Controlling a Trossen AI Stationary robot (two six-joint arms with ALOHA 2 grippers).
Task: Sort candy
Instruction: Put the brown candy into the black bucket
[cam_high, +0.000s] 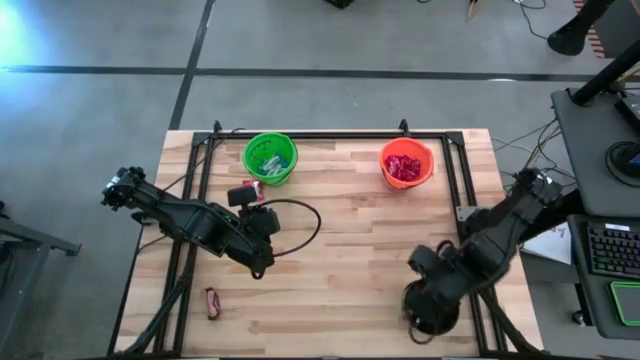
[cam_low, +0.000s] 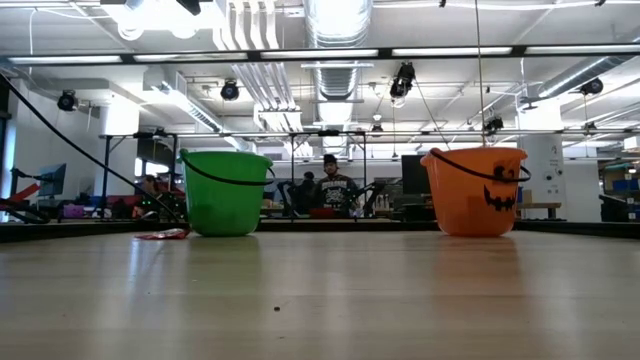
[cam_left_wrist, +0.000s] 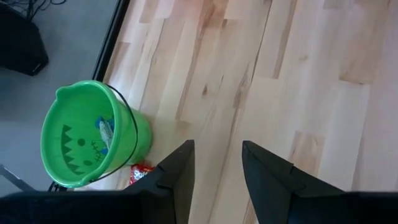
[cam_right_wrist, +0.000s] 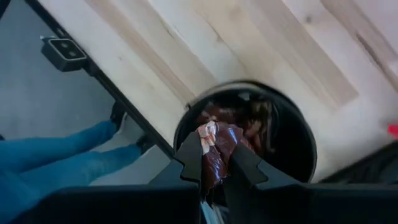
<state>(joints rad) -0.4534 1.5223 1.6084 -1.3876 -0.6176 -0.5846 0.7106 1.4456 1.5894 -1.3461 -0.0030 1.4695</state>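
Your right gripper (cam_right_wrist: 214, 163) holds a dark brown bar (cam_right_wrist: 216, 155) above the black bucket (cam_right_wrist: 298, 146).

The bar is glossy and crinkled, pinched between the fingers clamped on it, directly over more brown candy in the bucket; your left gripper (cam_left_wrist: 216, 168) hangs with fingers apart and nothing between them, the green bucket (cam_high: 270, 158) at its 12 o'clock in the high view; another brown bar (cam_high: 212, 302) lies at its 7 o'clock.

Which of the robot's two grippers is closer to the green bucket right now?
The left. The left gripper hangs open over bare wood just in front of the green bucket. The right gripper is far across the table, holding a dark brown candy above the black bucket.
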